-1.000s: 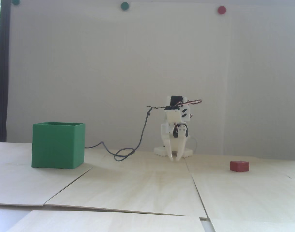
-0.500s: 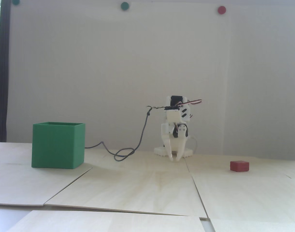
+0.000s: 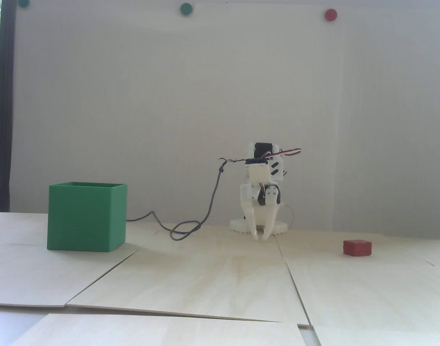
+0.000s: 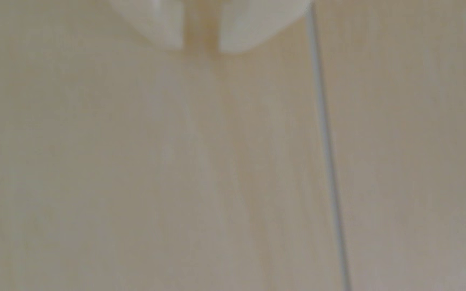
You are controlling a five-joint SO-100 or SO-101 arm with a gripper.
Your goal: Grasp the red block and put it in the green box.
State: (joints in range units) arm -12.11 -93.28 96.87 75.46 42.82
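Your red block [image 3: 357,248] was a small, dark-red matte piece, wider than tall, lying flat on the pale wooden boards [image 3: 220,274] at the right of the fixed view, a little nearer the camera than the arm's base. Nothing touched it and it sat clear of the board seams around it.

Your green box [image 3: 86,216] stood upright at the far left, a large matte cube with thin walls and an open top, well apart from the block, with the arm between the two.

Your white arm [image 3: 261,183] was folded low over its base at the far side of the table, in front of the pale wall [image 3: 169,108]. Its gripper [image 3: 260,238] pointed down at the boards, tips just above or on the wood; which, you could not tell. In the wrist view the gripper [image 4: 200,49] showed two blurred white fingertips [image 4: 161,30] with only a narrow slit between them and nothing in it, so it was all but closed and held nothing.

A dark cable [image 3: 209,205] drooped from the arm's upper part and looped on the table between arm and box. Two green magnets [image 3: 186,9] and a red magnet [image 3: 330,14] were stuck high on the wall. A board seam [image 4: 328,156] ran just right of the fingertips in the wrist view. Nothing lay on the open boards between the gripper and the block.
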